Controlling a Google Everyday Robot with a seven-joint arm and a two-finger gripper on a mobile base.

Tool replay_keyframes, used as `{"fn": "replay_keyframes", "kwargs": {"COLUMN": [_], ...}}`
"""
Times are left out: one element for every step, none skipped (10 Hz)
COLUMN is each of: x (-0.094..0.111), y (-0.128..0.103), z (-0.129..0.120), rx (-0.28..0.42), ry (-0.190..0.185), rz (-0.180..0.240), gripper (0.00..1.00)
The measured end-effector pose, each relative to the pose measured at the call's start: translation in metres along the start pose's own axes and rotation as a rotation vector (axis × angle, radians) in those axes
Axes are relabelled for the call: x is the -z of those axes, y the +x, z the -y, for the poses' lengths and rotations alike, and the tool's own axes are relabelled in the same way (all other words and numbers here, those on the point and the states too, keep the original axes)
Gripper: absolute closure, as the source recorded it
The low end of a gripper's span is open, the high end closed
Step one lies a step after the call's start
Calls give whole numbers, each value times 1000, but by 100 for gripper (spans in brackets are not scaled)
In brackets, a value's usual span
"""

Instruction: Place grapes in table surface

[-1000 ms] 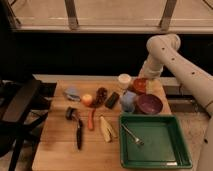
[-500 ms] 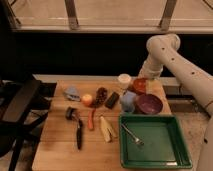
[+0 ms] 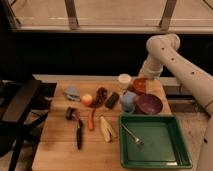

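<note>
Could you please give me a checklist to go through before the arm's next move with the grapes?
1. Grapes in view, lying on the table surface between the orange fruit and the black block: ok.
2. Gripper at the grapes: not ok; it is at the table's back right, near the white cup.
3. Gripper holding something: cannot tell.
4. Grapes outside the green tray: ok.
5. Bare wood showing at the table's front left: ok.

Gripper [image 3: 137, 81] by cup [image 3: 124, 80]; grapes [image 3: 100, 95] lie on table surface [image 3: 55, 145].
</note>
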Motion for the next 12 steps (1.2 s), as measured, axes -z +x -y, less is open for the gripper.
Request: {"fn": "replay_keyframes", "kwargs": {"x": [0, 3, 7, 9, 10, 9, 8, 6, 3, 2, 1, 0], "y": [0, 0, -8, -18, -32, -55, -75, -106, -131, -154, -177, -201], "z": [0, 4, 11, 16, 21, 29, 35, 44, 49, 54, 58, 61], "rx": [1, 24, 85, 146, 216, 303, 362, 455, 530, 598, 658, 716], "ry": [0, 1, 0, -4, -6, -8, -9, -9, -4, 1, 8, 19], "rz": [-2, -12, -16, -17, -16, -10, -1, 18, 35, 53, 74, 100], "gripper": [34, 34, 34, 34, 34, 34, 34, 34, 34, 34, 34, 34]}}
